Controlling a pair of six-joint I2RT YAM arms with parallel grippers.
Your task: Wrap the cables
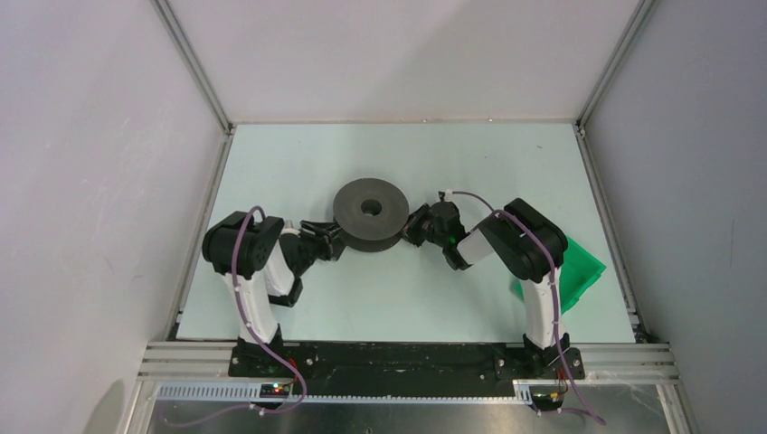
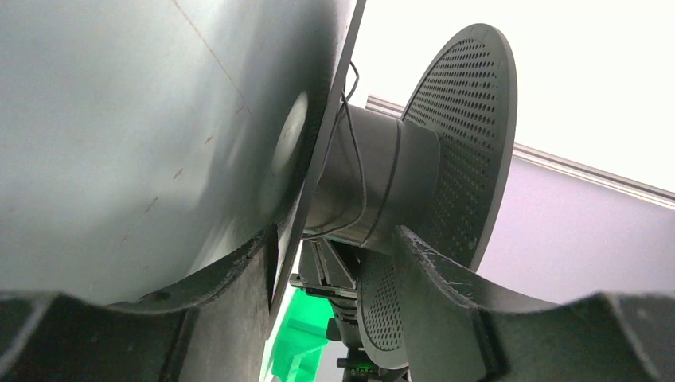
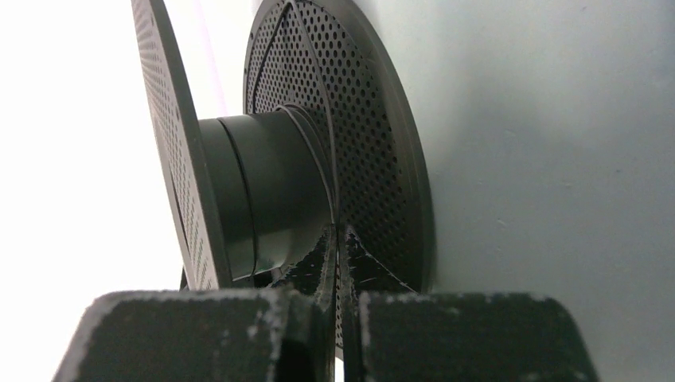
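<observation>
The big dark grey spool (image 1: 369, 213) lies flat mid-table. My left gripper (image 1: 333, 237) is at its left rim. In the left wrist view it (image 2: 334, 235) is open, its fingers (image 2: 446, 302) straddling the spool's lower flange (image 2: 318, 167) without pinching it. The thin dark cable (image 2: 360, 159) runs loosely round the core (image 2: 382, 183). My right gripper (image 1: 414, 226) is at the spool's right rim. In the right wrist view it (image 3: 337, 239) is shut on the thin cable (image 3: 329, 171), which runs up across the perforated flange (image 3: 374, 143) beside the core (image 3: 263, 191).
A green object (image 1: 579, 271) lies on the table behind the right arm and shows in the left wrist view (image 2: 298, 334). The right gripper's body (image 2: 350, 278) shows beyond the spool there. Grey walls enclose the table (image 1: 407, 154) on three sides.
</observation>
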